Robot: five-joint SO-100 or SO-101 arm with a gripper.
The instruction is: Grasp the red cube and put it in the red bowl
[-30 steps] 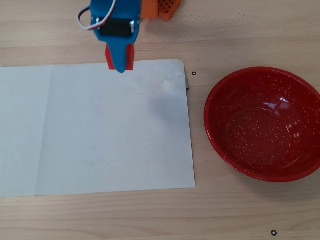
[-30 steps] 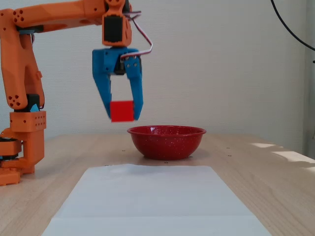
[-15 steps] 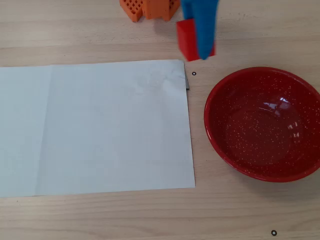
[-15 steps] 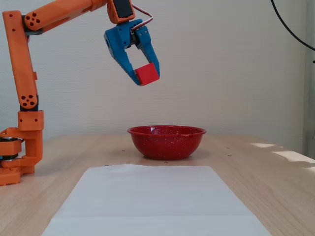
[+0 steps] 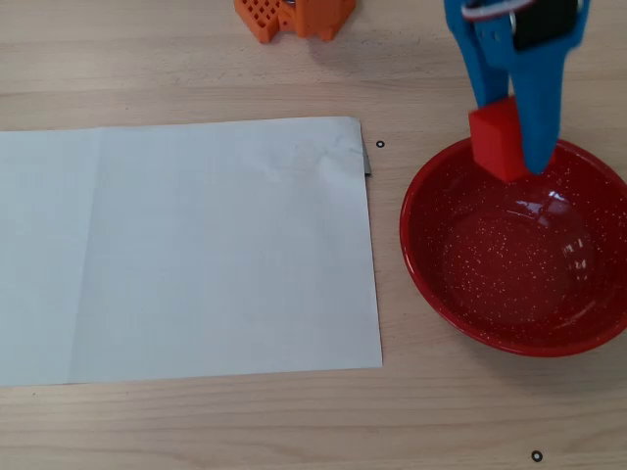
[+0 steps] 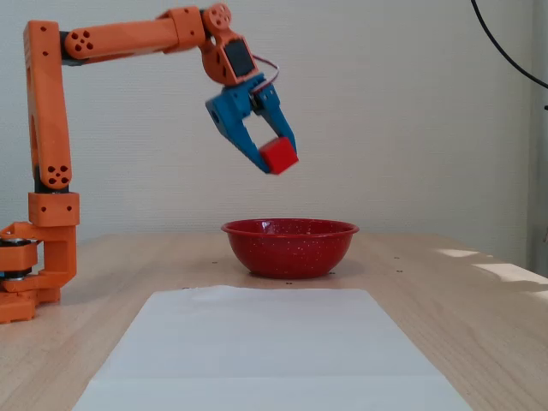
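Observation:
My blue gripper is shut on the red cube and holds it in the air above the red bowl. In the fixed view the gripper holds the cube well above the bowl's rim, over its left half. The bowl is glossy red with white speckles and holds nothing. It stands on the wooden table to the right of the paper in the overhead view.
A large white paper sheet lies flat on the table left of the bowl. The orange arm base stands at the top edge of the overhead view, and at the left in the fixed view.

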